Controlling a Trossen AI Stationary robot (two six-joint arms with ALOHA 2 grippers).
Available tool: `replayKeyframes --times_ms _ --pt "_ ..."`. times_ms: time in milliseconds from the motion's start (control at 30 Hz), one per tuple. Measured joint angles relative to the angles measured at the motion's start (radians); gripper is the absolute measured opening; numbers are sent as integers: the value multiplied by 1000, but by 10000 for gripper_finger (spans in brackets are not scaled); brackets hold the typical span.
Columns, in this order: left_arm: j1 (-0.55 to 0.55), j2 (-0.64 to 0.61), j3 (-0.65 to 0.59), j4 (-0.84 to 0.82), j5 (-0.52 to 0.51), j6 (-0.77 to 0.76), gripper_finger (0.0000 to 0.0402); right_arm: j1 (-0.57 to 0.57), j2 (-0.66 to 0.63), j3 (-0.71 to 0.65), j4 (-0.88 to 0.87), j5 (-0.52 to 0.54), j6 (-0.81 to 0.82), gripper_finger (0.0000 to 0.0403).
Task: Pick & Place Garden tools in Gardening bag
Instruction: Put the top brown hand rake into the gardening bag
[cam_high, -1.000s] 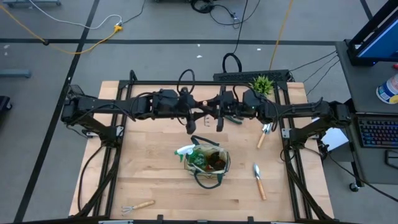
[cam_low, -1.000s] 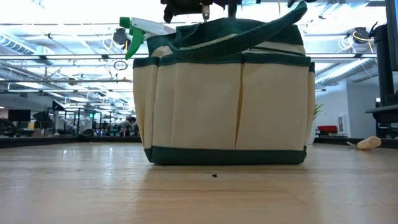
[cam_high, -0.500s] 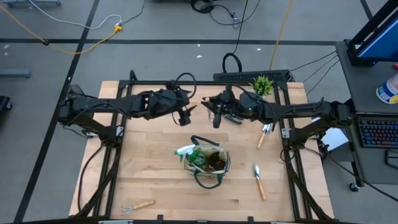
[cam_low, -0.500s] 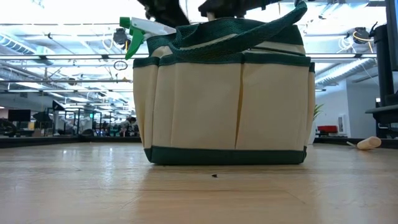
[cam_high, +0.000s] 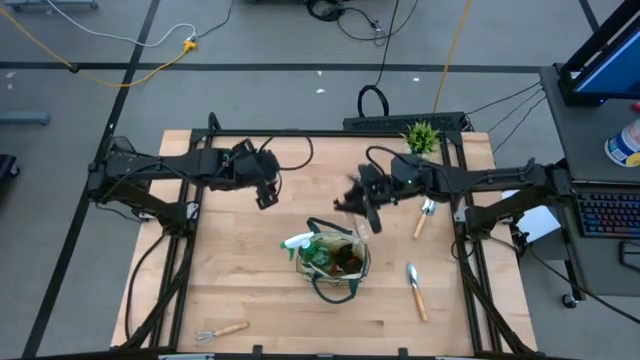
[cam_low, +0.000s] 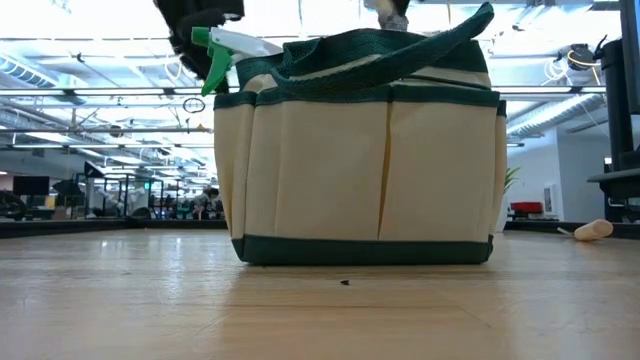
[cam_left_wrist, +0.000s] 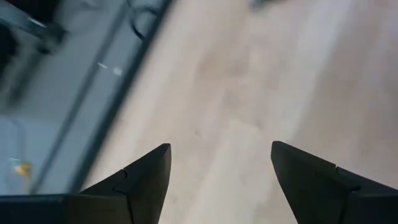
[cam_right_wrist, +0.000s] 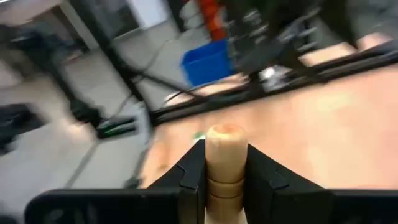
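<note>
The gardening bag (cam_high: 338, 262) stands upright on its base at the middle of the table. A green spray bottle with a white nozzle (cam_high: 298, 243) sticks out of its left end (cam_low: 226, 44). My right gripper (cam_high: 358, 204) hangs just beyond the bag's far side, shut on a wooden-handled garden tool (cam_right_wrist: 225, 186); the tool's head is hidden. My left gripper (cam_high: 266, 196) is open over bare wood at the far left, with nothing between its fingers (cam_left_wrist: 217, 158). On the table lie a trowel (cam_high: 415, 290), another wooden-handled tool (cam_high: 424, 216) and a small rake (cam_high: 221, 330). My right gripper pinches the tool's wooden handle (cam_right_wrist: 225, 163) between its two fingers. The handle runs along the fingers, and its rounded free end (cam_right_wrist: 225, 134) sticks out past the fingertips. The fingers come nearly level from the table's right. The tool is lifted clear of the table.
A small potted green plant (cam_high: 421, 135) stands at the far right corner. Black frame rails run along the far, left and right sides of the table. Bare wood lies left of the bag and along the near edge.
The two grippers were close together over the far middle of the table. My left gripper has drawn away toward the left edge and tipped downward. My right gripper has turned and gone a little toward the bag, keeping the wooden-handled tool.
</note>
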Motion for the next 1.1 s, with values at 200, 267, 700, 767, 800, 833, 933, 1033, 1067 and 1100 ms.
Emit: replayKeyframes --times_ms 200,267,700,767,800,833,933,1033,1067,1100 --pt "0 1 -29 4 130 -12 280 71 23 0 71 -13 26 56" --pt "0 1 -35 16 157 -12 280 89 35 0 111 -13 24 56" --pt "-11 -105 -71 95 254 -11 280 117 188 0 328 -39 -68 56" --pt "-15 -161 -121 151 266 -22 280 117 212 0 338 -38 -82 56" --pt "-15 -193 -152 181 277 -30 280 117 223 0 344 -35 -89 56" --pt "-15 -225 -184 209 290 -41 280 117 229 0 342 -33 -95 56" --pt "-18 -322 -282 285 338 -73 280 117 253 0 327 -5 -116 56" --pt "-37 -418 -380 369 356 -109 280 117 254 -1 260 33 -134 56" --pt "-45 -450 -411 404 356 -118 280 117 253 -1 240 51 -145 56" --pt "-53 -479 -440 436 357 -122 280 117 252 -1 217 74 -156 56"
